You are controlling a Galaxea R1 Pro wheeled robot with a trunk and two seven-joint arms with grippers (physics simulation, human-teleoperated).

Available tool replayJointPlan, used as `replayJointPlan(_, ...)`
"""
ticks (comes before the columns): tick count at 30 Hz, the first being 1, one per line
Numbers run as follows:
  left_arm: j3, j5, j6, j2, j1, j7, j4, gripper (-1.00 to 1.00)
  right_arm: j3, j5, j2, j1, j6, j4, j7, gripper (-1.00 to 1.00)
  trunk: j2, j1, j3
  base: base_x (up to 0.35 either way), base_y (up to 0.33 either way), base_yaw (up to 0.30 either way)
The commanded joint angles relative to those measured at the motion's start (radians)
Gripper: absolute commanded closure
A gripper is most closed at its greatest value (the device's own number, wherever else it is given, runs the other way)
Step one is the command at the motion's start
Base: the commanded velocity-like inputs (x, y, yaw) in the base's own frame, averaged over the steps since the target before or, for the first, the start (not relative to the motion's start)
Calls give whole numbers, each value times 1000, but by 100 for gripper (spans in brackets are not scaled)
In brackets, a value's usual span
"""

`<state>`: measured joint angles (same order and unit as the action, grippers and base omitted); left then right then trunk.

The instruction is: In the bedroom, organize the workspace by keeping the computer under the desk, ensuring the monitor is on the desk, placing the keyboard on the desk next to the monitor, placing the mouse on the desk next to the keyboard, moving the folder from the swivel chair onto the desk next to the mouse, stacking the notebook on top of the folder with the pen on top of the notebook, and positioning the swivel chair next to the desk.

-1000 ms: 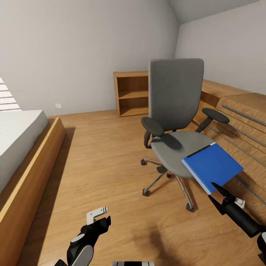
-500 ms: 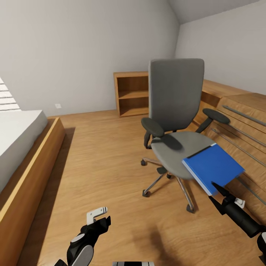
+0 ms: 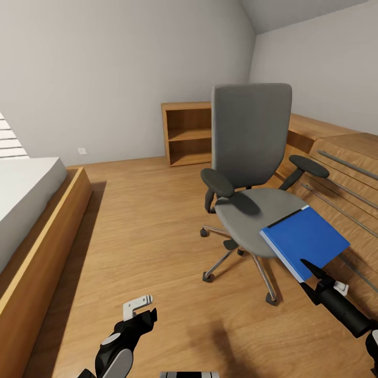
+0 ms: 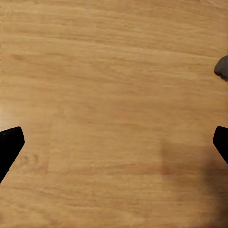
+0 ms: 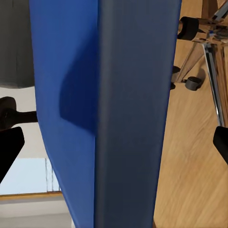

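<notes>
- The left gripper [image 3: 140,310] hangs low at the near left of the head view, over bare wooden floor [image 3: 147,226]; its dark fingertips [image 4: 9,145] sit at opposite edges of the left wrist view with only floorboards between them, so the fingers are spread and grasp nothing.
- The right gripper [image 3: 313,273] reaches forward and up from the near right, its black forearm slanting toward the folder's near edge.
- The folder [image 3: 306,240] is a flat, bright blue rectangle with a grey spine; it still lies on the chair, sticking out over the front right edge of the chair seat in the head view.
- In the right wrist view the folder [image 5: 109,109] is between the fingertips [image 5: 10,147], blue cover and grey spine edge-on; the fingers are spread wide on either side of it, not yet gripping it.
- The swivel chair [image 3: 251,168] stands just behind: grey seat and tall back, black armrests, chrome star base on castors.
- Farther back, an open wooden bookshelf [image 3: 188,133] stands against the wall.
- A bed [image 3: 31,210] in a wooden frame runs along the left.
</notes>
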<state>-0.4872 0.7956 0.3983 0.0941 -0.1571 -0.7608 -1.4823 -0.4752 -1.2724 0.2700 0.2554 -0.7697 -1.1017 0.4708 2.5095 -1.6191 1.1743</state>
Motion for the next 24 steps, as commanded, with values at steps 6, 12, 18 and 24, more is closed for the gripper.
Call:
replayJointPlan(6, -2, 5, 2, 1, -1, -7, -1, -100, -2, -1, 0, 1, -7, -1, 2, -100, 0, 0, 1, 36, 0, 0)
replayJointPlan(12, -2, 6, 2, 1, -1, -6, -1, -100, -2, -1, 0, 1, -7, -1, 2, -100, 0, 0, 1, 39, 0, 0)
replayJointPlan(18, -2, 7, 3, 0, -1, -6, -1, -100, -2, -1, 0, 1, -7, -1, 2, -100, 0, 0, 1, 7, 0, 0)
replayJointPlan(24, -2, 7, 2, 0, -1, -7, -1, -100, -2, -1, -1, 1, -7, -2, 4, -100, 0, 0, 1, 1, 0, 0)
